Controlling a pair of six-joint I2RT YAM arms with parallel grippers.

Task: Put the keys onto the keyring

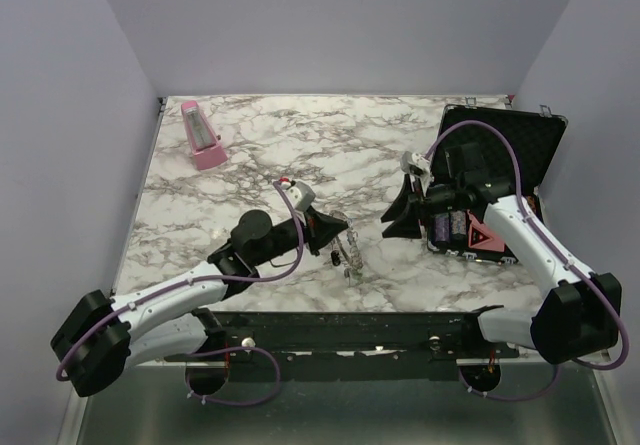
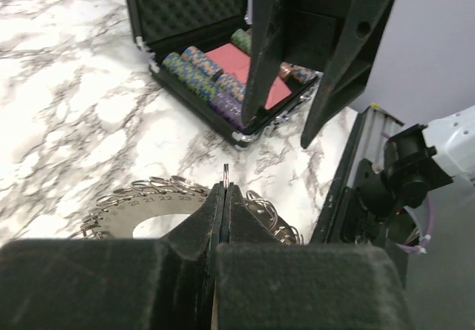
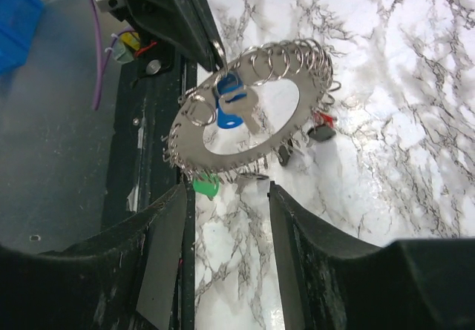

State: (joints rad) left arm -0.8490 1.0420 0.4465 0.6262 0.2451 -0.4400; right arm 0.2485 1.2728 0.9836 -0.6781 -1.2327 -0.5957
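Observation:
The keyring (image 3: pixel 297 104) is a flat grey toothed disc with small wire loops round its rim, held tilted well above the marble. My left gripper (image 2: pixel 225 185) is shut on one wire loop at the disc's edge; from above it sits mid-table (image 1: pixel 335 237) with the keyring (image 1: pixel 352 252) at its tip. Hanging from the loops are a blue key (image 3: pixel 228 111), a green key (image 3: pixel 205 186), a red key (image 3: pixel 323 117) and a black key (image 3: pixel 320 132). My right gripper (image 3: pixel 226 196) is open just short of the disc's near rim, with nothing between its fingers.
An open black case (image 1: pixel 520 145) with rows of poker chips (image 2: pixel 204 74) and a red card stands at the right, behind the right arm. A pink wedge-shaped object (image 1: pixel 203 137) stands at the back left. A black rail (image 1: pixel 350 330) runs along the table's near edge.

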